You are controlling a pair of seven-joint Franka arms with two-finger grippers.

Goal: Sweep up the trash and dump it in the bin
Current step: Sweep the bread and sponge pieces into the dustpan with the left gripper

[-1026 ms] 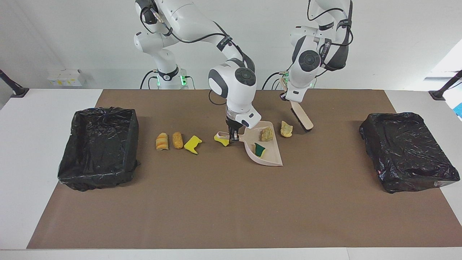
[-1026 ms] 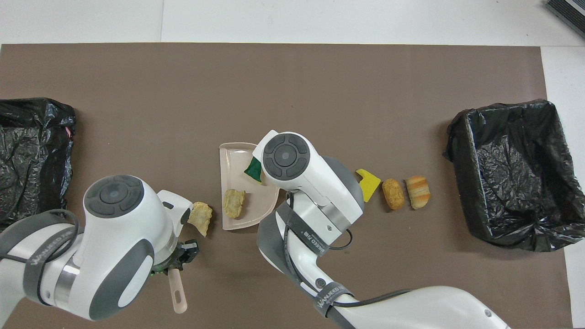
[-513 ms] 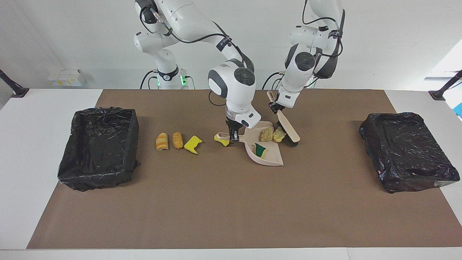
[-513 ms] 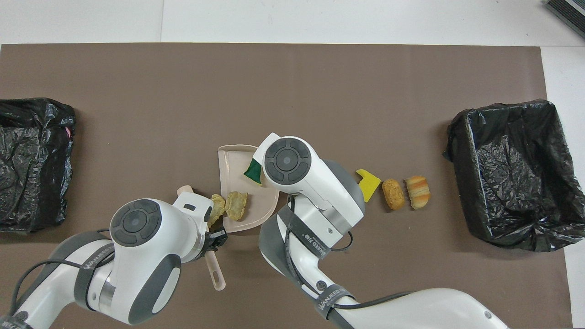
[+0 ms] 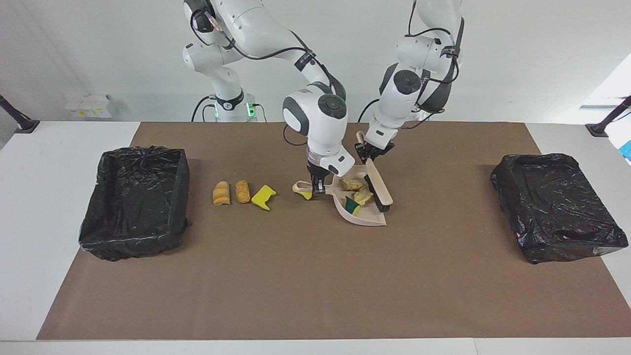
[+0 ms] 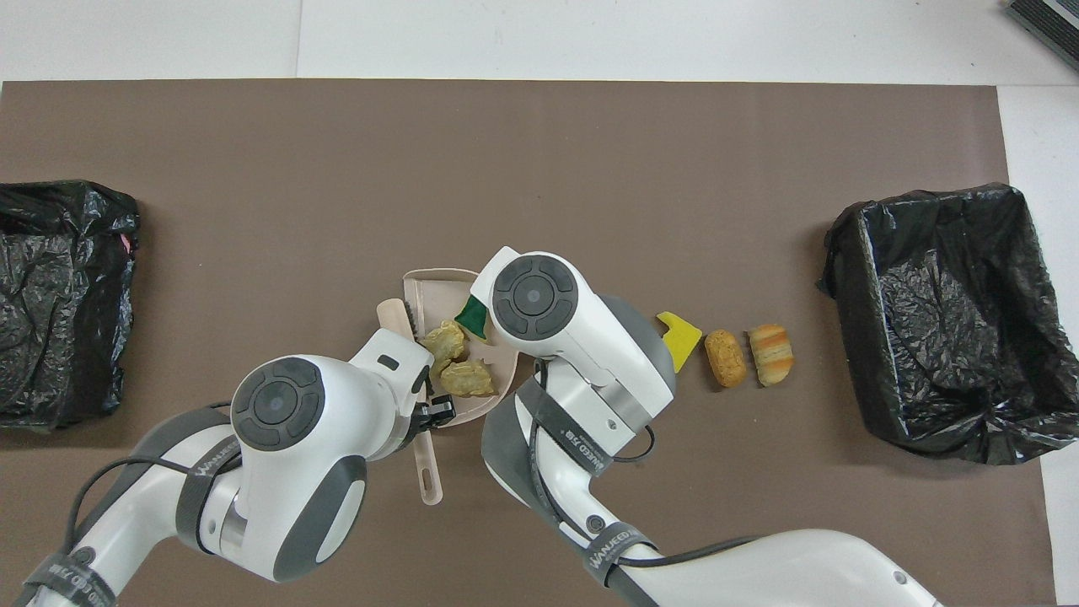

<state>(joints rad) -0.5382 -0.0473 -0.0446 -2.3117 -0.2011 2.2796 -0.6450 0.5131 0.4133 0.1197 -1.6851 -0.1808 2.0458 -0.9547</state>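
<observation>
Seven scraps counted, going left to right in the facing view: striped chunk (image 5: 221, 193), orange chunk (image 5: 242, 191) and yellow sponge bit (image 5: 263, 197) loose on the mat, another yellow bit (image 5: 300, 191) by the handle, then three pieces in the dustpan (image 5: 367, 219); two black-lined bins (image 5: 135, 201), one at each end. Sweep step in hand: right gripper (image 5: 318, 189) clamped on the dustpan handle, left gripper (image 5: 366, 156) clamped on the brush (image 5: 378, 188), bristles in the pan. Next move likely calls for letting go of the brush, the four loose scraps still unswept.

Both views bright and evenly lit, diffuse light from above. Soft short shadows under the bin (image 5: 135, 199) toward the lower part of the facing frame. Specular glints on the black liner of the second bin (image 5: 557, 204). Everything sharp, no motion blur, slight washout at right edge
</observation>
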